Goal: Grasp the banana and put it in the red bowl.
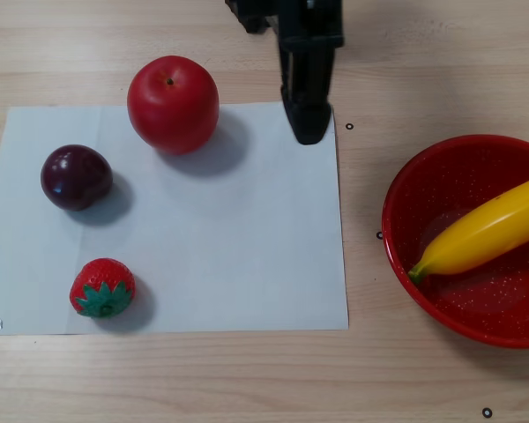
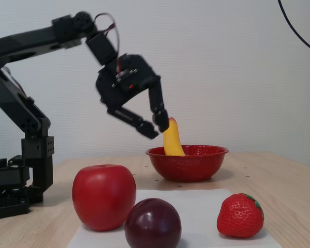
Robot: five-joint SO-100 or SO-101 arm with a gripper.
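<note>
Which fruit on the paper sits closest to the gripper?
The apple, the biggest red fruit; the plum and strawberry lie farther from the gripper.

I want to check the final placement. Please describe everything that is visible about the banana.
The banana is long, curved, glossy yellow and looks like plastic, with a greenish stem tip. It lies inside the red bowl, stem end low near the bowl's left wall in the other view, its other end rising over the rim. In the fixed view it stands steeply out of the bowl. The gripper is open beside it; contact cannot be judged.
</note>
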